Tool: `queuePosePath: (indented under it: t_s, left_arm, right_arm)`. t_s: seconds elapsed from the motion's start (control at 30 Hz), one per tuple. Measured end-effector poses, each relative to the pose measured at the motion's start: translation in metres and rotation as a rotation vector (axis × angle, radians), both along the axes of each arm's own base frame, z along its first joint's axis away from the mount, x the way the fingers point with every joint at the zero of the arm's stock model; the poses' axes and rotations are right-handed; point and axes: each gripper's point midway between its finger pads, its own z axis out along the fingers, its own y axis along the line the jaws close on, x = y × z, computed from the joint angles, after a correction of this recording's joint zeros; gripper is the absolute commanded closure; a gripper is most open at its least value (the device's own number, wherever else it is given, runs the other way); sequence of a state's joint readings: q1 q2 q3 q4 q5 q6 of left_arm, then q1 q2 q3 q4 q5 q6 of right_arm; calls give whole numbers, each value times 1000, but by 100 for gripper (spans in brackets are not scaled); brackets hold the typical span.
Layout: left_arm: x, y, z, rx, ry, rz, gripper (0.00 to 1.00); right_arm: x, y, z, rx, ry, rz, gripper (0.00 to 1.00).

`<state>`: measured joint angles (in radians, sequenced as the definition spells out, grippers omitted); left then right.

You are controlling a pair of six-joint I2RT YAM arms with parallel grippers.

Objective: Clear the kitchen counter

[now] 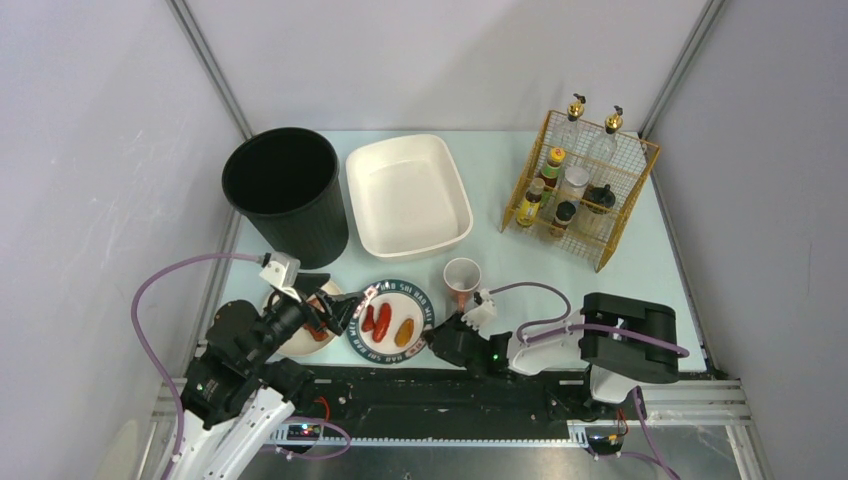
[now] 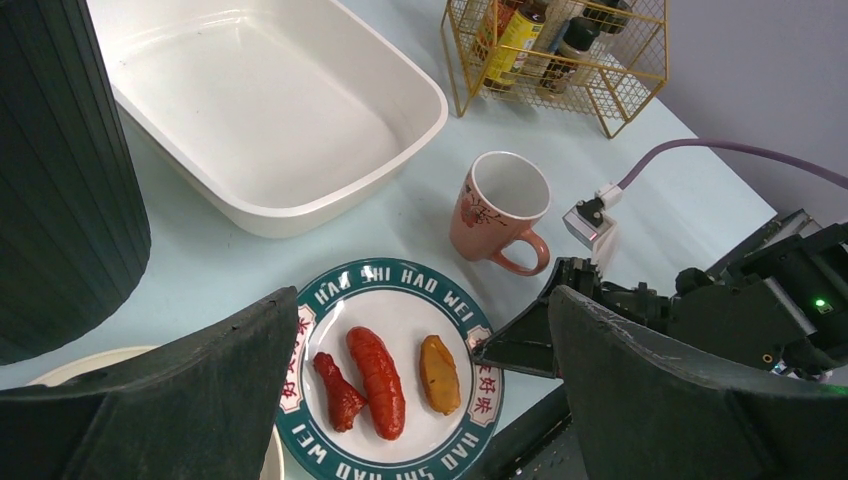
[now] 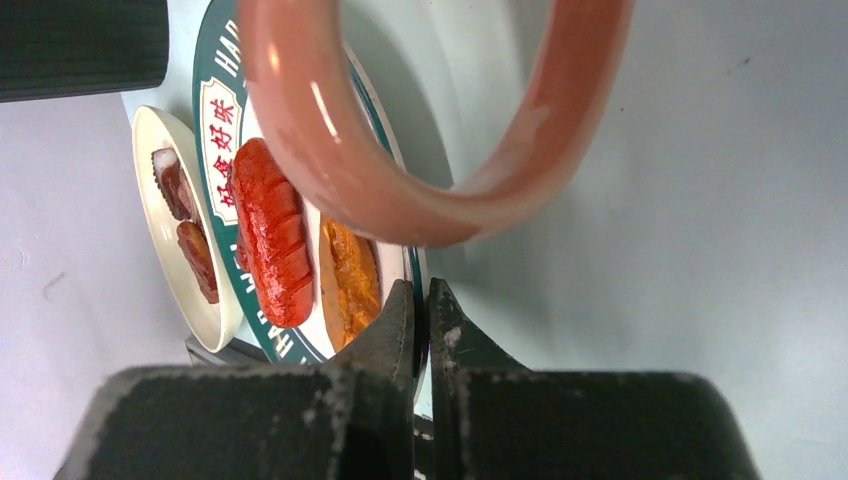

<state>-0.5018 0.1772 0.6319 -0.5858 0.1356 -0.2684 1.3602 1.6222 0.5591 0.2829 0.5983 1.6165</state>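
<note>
Leftmost, the left gripper [image 2: 421, 305] is hovering with jaws spread wide, the green-rimmed plate [image 2: 395, 272] lying just below them. Rightward, the right gripper [image 3: 420, 296] is pinching that plate's rim, the pink mug [image 2: 495, 215] sitting just beyond its tips. The kitchen counter [image 2: 650, 200] is stretching beneath both.

kitchen counter [image 1: 490, 190]: large flat rectangular top, pale mint-green, smooth, lying level. Black rail [image 1: 380, 387] runs along its front edge. Not clear: items stand along the far edge from left corner to right corner, more sit near the front edge left of centre. Strip by the right edge is bare.
</note>
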Motion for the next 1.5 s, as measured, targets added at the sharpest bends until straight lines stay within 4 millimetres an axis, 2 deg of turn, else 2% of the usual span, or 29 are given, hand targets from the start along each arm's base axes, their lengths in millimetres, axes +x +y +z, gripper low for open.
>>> queuePosePath:
  t_s: [0.13,0.3,0.6,0.73,0.9,1.1,1.5]
  left_arm:
    - [1,-1,-1,4,6,0,2]
    - [1,-1,-2,5,9,1,2]
    - [3,3,0,2,-1,25,2]
    - [3,10,5,-8,-27,61,2]
    - [-2,29,21,-57,-116,141,2]
    - [-1,45,27,-82,-146,224,2]
    - [2,50,26,-92,-134,262,2]
  right_arm:
    - [-3,-4,3,4,-1,-4,100]
    - [-9,-19,12,-32,-13,2,100]
    - [-17,-42,37,-76,-49,59,100]
    - [-21,-47,49,-78,-72,100,100]
    - [-23,-48,72,-29,-98,131,100]
    - [-19,-46,95,33,-121,158,100]
    - [6,-54,113,70,-104,191,100]
